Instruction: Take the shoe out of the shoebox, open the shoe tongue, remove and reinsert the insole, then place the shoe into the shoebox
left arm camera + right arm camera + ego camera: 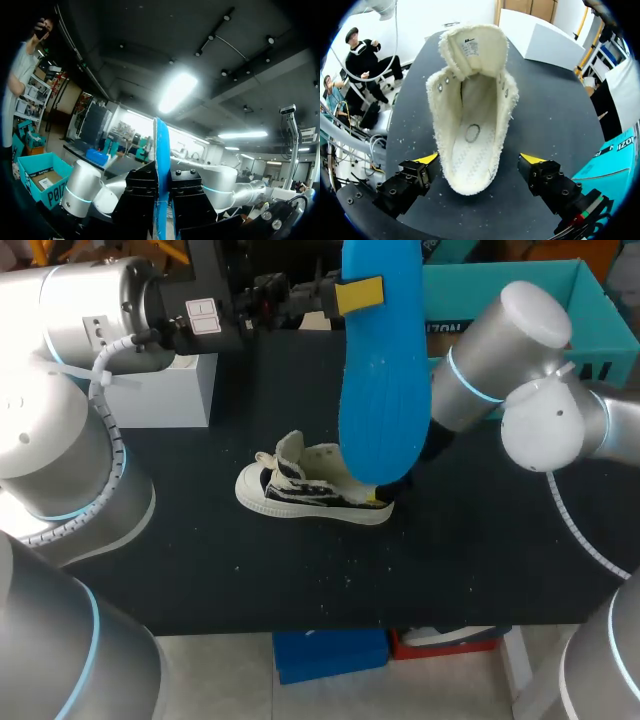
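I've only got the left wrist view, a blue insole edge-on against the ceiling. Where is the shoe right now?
Observer: The white canvas shoe with black side markings stands upright on the black table, under the raised flat blue insole in the head view.
Operator: Tongue open?
Observer: Yes, its tongue is folded back and the inside is bare.
Operator: Right arm?
Observer: The right gripper has its jaws open, one each side of the heel.

Head cam overhead; R wrist shares shoe (292,492).
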Controlling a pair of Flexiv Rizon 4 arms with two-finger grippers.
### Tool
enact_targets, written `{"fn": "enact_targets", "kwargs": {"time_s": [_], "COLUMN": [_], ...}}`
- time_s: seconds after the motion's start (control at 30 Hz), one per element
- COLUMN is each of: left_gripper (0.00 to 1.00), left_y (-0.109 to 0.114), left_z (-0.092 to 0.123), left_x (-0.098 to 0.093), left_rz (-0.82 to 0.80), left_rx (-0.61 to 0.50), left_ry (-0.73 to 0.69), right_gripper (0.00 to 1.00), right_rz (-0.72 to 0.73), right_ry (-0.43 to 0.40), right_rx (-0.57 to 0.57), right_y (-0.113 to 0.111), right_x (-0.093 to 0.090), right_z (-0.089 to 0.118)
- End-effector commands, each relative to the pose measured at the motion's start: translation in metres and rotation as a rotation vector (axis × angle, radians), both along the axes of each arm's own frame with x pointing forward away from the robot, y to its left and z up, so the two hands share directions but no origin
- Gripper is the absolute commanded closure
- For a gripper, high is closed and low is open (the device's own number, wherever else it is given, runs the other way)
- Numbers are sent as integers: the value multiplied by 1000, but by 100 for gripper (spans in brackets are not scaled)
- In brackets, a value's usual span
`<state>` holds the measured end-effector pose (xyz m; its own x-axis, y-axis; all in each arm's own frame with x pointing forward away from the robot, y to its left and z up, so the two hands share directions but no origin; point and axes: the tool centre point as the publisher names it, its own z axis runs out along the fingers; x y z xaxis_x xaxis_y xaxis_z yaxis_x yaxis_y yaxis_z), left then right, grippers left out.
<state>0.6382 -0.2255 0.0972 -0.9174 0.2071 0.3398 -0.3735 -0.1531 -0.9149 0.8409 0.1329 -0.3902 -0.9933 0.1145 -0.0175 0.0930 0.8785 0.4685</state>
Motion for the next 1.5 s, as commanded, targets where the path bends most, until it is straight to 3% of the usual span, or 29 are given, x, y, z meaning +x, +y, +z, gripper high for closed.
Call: {"fn": "enact_targets", "kwargs": {"time_s": [0.03, 0.87, 0.97, 1.37, 1.5], "left_gripper": [100, 100, 100, 100, 100], "left_y": [-1, -1, -1, -1, -1], "left_z": [0, 0, 0, 0, 0], "left_x": [0, 0, 0, 0, 0], "left_rz": [3, 3, 3, 3, 3], "left_rx": [-1, -1, -1, -1, -1], "left_ry": [0, 0, 0, 0, 0], "right_gripper": [0, 0, 0, 0, 0], "right_rz": [-18, -77, -85, -91, -80], "right_ry": [-42, -80, -87, -86, -84], "right_rx": [142, 361, 436, 483, 421], "right_y": [-2, -5, -6, -5, -6], "right_x": [-7, -8, -8, -10, -9], "right_z": [-4, -19, -19, -24, -22]}}
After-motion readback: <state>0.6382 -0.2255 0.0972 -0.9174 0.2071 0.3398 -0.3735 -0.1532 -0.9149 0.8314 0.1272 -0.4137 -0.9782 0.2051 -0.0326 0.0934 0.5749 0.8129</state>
